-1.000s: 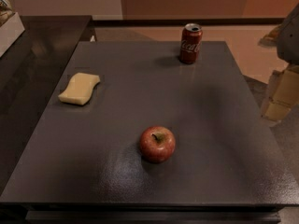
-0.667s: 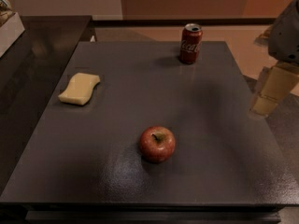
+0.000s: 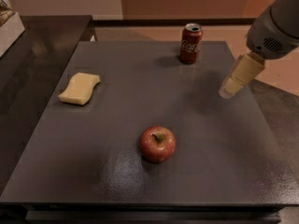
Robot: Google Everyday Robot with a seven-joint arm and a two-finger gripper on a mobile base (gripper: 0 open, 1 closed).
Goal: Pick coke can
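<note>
The coke can (image 3: 190,43) is a dark-red can with white script and a silver top. It stands upright near the far edge of the grey table (image 3: 117,171), right of the middle. My gripper (image 3: 232,84) hangs from the grey arm at the right, above the table's right side. It is to the right of the can and nearer to the camera, clearly apart from it, and holds nothing that I can see.
A red apple (image 3: 158,144) sits in the near middle of the table. A yellow sponge (image 3: 80,88) lies at the left. A dark counter (image 3: 42,45) adjoins the table on the left. Floor shows beyond the right edge.
The arm and gripper have moved left from the right edge, coming in over the table toward the can. The can, apple and sponge have not moved.
</note>
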